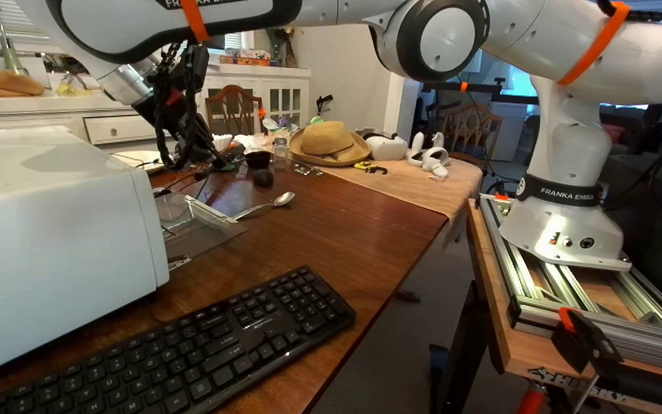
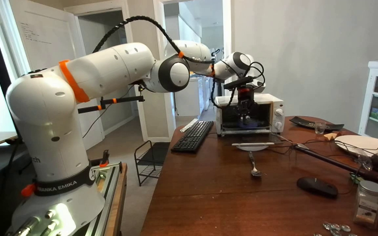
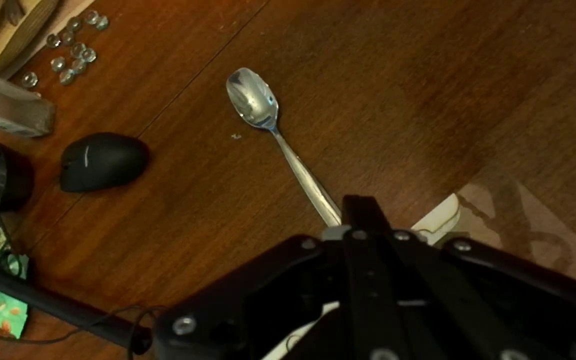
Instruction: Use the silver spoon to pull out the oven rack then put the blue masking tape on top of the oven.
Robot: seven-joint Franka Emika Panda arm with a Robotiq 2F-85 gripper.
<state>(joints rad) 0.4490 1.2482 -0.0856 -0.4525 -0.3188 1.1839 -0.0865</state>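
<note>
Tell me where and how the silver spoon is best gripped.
Probably mid-handle on the silver spoon, from straight above, with the gripper, now shut, opened across it: that stretch is slim and straight, while the bowl is broad and rounded, and the other end sits close by the white door handle.

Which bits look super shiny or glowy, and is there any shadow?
In the wrist view, the silver spoon glints brightly; in both exterior views, the robot base has a dazzling white patch; in an exterior view, a soft shadow lies on top of the oven.
</note>
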